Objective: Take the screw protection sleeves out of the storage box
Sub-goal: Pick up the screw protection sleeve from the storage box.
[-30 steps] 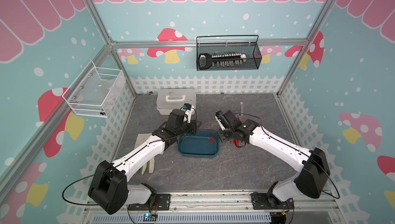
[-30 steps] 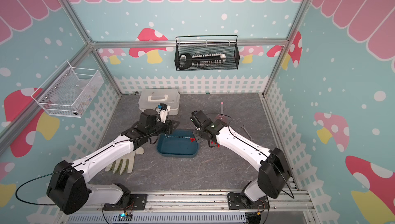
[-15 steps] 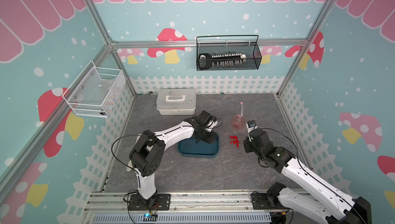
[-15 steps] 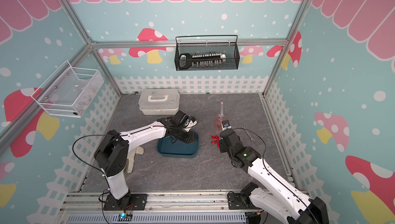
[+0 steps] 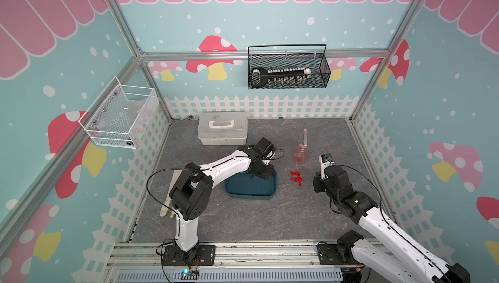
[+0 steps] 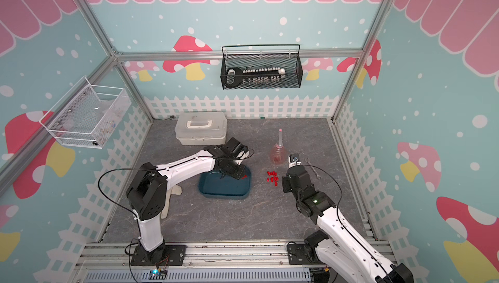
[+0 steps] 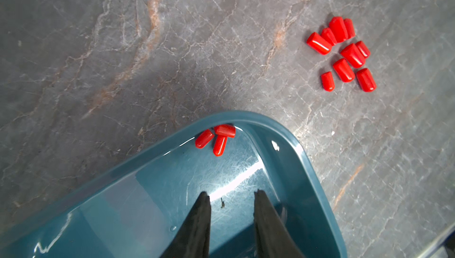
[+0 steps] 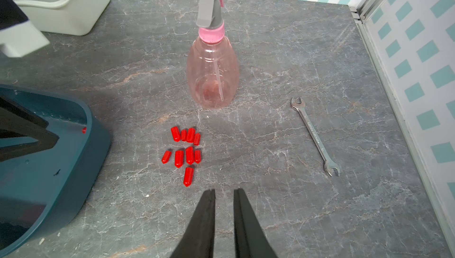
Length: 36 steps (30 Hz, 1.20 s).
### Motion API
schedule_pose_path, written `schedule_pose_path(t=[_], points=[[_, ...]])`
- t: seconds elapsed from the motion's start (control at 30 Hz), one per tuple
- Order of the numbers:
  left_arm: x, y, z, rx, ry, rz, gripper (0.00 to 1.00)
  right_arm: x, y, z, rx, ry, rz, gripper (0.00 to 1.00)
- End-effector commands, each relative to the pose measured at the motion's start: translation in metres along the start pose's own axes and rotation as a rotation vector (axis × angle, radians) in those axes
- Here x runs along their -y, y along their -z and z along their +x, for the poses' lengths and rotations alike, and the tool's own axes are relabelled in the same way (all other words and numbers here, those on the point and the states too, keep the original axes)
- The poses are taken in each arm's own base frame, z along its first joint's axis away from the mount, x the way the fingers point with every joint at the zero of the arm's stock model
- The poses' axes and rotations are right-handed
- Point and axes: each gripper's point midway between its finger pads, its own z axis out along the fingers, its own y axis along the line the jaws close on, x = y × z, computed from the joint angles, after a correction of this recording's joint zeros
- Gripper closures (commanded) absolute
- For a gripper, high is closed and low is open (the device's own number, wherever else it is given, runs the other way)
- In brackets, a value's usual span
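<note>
The storage box (image 5: pixel 251 189) is a shallow teal tub in the middle of the table, seen in both top views (image 6: pixel 224 189). Three red screw protection sleeves (image 7: pixel 216 137) lie in a corner inside the box (image 7: pixel 283 131). Several more sleeves (image 8: pixel 186 150) (image 5: pixel 296 178) lie in a cluster on the table between the box and my right arm. My left gripper (image 7: pixel 231 194) hangs open over the box floor, a little short of the three sleeves, with nothing between its fingers. My right gripper (image 8: pixel 224 191) is above bare table just short of the cluster, its jaws a narrow gap apart and empty.
A pink spray bottle (image 8: pixel 213 72) stands just behind the cluster. A small wrench (image 8: pixel 314 136) lies to its right, near the fence wall. A white lidded case (image 5: pixel 222 129) sits at the back. A pale glove (image 5: pixel 167 203) lies by the left arm's base.
Over the last second my right arm drew back from the box to the right of the sleeve cluster. My left arm came down lower over the box.
</note>
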Motion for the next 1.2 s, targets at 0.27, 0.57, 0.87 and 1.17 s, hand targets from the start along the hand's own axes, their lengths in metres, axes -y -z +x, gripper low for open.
schedule_pose_path(t=[0.27, 0.57, 0.87, 1.17], points=[[0.006, -0.021, 0.0, -0.041, -0.001, -0.042, 0.68, -0.006, -0.003, -0.003, 0.018, 0.0, -0.042, 0.81], [0.003, -0.034, 0.004, -0.068, 0.005, -0.054, 0.7, -0.009, -0.004, -0.003, 0.016, 0.003, -0.06, 0.82], [0.001, -0.04, 0.005, -0.081, 0.005, -0.061, 0.72, -0.011, -0.005, -0.003, 0.021, 0.005, -0.074, 0.82], [0.002, -0.046, 0.002, -0.089, 0.008, -0.056, 0.72, -0.011, -0.004, -0.002, 0.023, 0.005, -0.076, 0.82]])
